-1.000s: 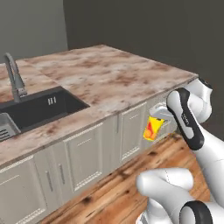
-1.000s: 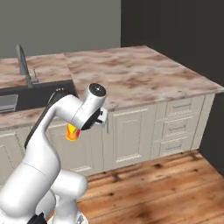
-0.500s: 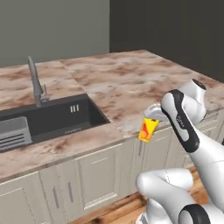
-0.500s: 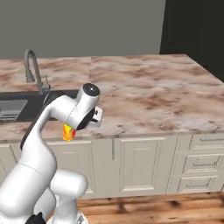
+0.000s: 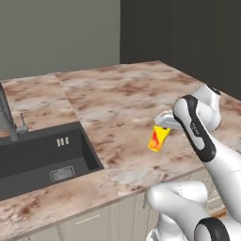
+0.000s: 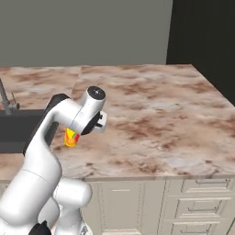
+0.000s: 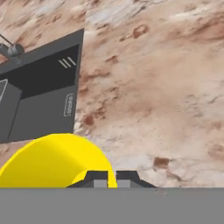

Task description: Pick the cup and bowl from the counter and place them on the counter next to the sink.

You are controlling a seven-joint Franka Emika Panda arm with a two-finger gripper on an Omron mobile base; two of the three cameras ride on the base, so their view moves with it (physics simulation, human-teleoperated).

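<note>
Far left in the left base view: curved grey faucet (image 5: 8, 117), standing on the counter (image 5: 113, 99) behind the sink (image 5: 42, 157). Dark basin recessed into the marble near the front edge, drain grate (image 5: 61, 173) on its floor, three overflow slots on the back wall. Right of the basin's right rim, a bare stretch of veined beige-pink surface running to the far right corner.

Over that stretch, between the sink's right rim and the counter's right edge, toward the front edge: cup (image 5: 158, 138), yellow with red-orange blotches, tilted, lifted clear of the surface. Pinched by the gripper (image 5: 164, 123) at its upper end, jaws closed narrow on the rim. White arm with dark joints bending in from the lower right.

Right base view: sink (image 6: 20, 133) at the left edge, cup (image 6: 70, 137) hanging under the wrist just right of it, partly hidden by the arm. Cream cabinet fronts (image 6: 183, 202) below the front edge.

Hand view: yellow cup wall (image 7: 52, 162) bulging just in front of the dark fingertips (image 7: 97, 178), fingertips close together; sink (image 7: 43, 92) at upper left, marble to its right.
</note>
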